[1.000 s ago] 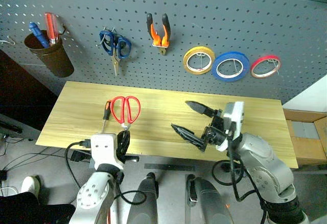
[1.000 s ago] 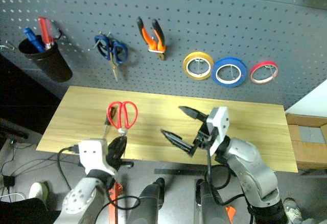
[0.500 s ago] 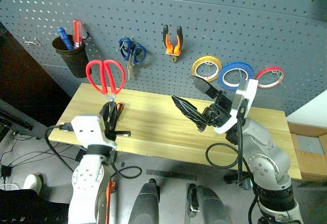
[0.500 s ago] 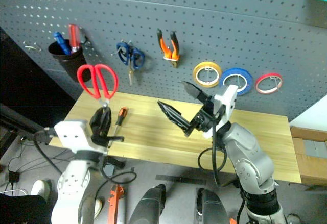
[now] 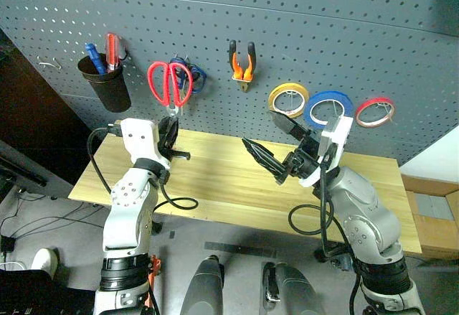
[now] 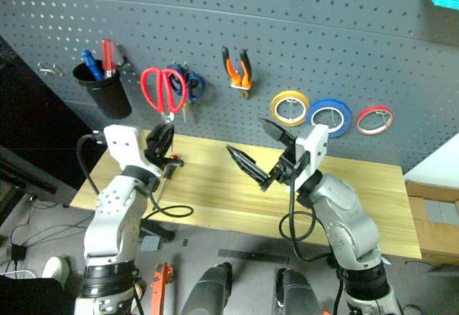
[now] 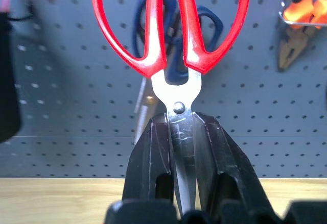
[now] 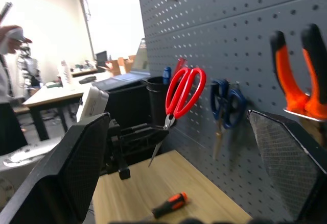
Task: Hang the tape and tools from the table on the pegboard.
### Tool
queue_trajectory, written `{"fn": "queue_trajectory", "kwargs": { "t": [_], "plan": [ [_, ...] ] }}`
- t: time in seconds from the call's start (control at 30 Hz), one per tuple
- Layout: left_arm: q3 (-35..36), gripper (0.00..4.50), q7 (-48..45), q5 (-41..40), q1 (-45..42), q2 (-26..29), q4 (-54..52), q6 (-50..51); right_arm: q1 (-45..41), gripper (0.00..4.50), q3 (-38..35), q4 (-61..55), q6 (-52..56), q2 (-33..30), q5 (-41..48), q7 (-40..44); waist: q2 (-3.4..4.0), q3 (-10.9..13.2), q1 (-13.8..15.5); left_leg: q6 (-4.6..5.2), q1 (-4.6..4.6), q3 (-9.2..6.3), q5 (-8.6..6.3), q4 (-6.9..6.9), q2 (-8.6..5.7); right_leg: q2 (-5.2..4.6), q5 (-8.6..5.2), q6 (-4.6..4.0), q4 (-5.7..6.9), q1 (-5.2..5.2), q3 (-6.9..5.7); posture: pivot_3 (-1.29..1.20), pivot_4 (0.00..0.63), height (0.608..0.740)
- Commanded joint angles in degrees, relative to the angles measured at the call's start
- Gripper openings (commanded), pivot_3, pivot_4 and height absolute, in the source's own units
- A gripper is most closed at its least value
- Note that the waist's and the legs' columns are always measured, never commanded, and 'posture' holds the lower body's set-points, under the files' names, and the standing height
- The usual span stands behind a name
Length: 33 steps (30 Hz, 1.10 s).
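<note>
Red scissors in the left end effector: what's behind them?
Behind the red scissors the blue scissors hang on the pegboard. Their blue handles show through and beside the red loops, with a bit of blade below. The hook holding them is covered.

Blue-handled scissors (image 5: 192,77) crowd pegboard (image 5: 315,21) behind red-handled scissors (image 5: 170,84), seemingly.

A workshop: grey pegboard (image 5: 344,21) hung with tools above a wooden table (image 5: 215,179)
</note>
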Motion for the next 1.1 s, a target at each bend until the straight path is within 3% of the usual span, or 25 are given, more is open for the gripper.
{"fn": "queue_trajectory", "kwargs": {
  "t": [0.03,0.27,0.5,0.67,0.77,0.9,1.1],
  "plan": [
    [-0.73,0.25,-0.48,0.18,-1.92,1.02,-0.29,0.59,0.0,4.5,-0.69,-0.63,-1.8,-0.03,-0.25,0.27,0.0,0.0,-0.03,0.0,0.01,0.0,0.0,0.0,0.0,0.0,0.0,0.0,0.01,0.0,0.0,0.19,0.18,0.74],
    [-1.67,0.25,-0.21,0.23,-3.37,1.49,1.31,3.99,0.29,4.5,-0.94,-0.75,-1.68,-0.51,-0.6,-0.23,0.0,0.0,-0.12,0.0,0.04,0.01,0.0,0.01,0.01,0.0,0.01,-0.01,0.05,0.01,0.02,0.18,0.185,0.74],
    [-1.19,2.63,-0.28,-0.01,-4.58,1.47,3.05,3.08,0.94,4.5,-0.54,-1.92,-1.3,-0.92,-1.02,-0.41,0.0,0.0,-0.2,0.0,0.05,0.02,0.01,0.02,0.0,0.0,0.01,-0.01,0.06,0.02,0.03,0.16,0.194,0.74],
    [-1.52,4.37,0.47,-0.15,-0.33,0.48,0.79,4.75,2.56,4.5,-0.22,-3.44,-1.04,-1.94,-0.87,0.36,0.01,0.01,-0.34,0.01,0.05,0.04,0.0,0.01,0.01,-0.01,0.0,-0.01,0.06,0.02,0.07,0.15,0.223,0.74],
    [0.38,4.44,3.68,-0.83,4.61,-1.59,-0.81,7.54,3.4,4.5,1.63,-3.66,-1.53,-2.12,-2.01,0.85,0.03,0.03,-0.91,0.01,0.08,0.16,0.0,0.01,0.02,-0.05,0.0,-0.01,0.05,0.01,0.17,0.13,0.255,0.74],
    [4.84,4.44,6.61,-1.46,9.82,-1.4,0.59,12.0,0.77,4.5,11.1,2.58,-2.54,-4.97,-13.23,2.16,0.05,0.23,-1.95,0.02,0.16,0.2,0.0,0.01,0.13,-0.25,-0.19,-0.36,0.11,-0.01,0.18,0.13,0.288,0.74],
    [8.39,4.44,4.15,-1.25,6.29,7.08,8.03,14.08,-3.61,4.5,16.72,8.01,-4.78,-1.59,-18.56,2.61,0.33,1.57,-1.84,0.06,0.2,0.13,0.03,-0.01,0.39,-0.16,-0.24,-0.5,0.19,-0.05,0.08,0.13,0.339,0.74]
  ]
}}
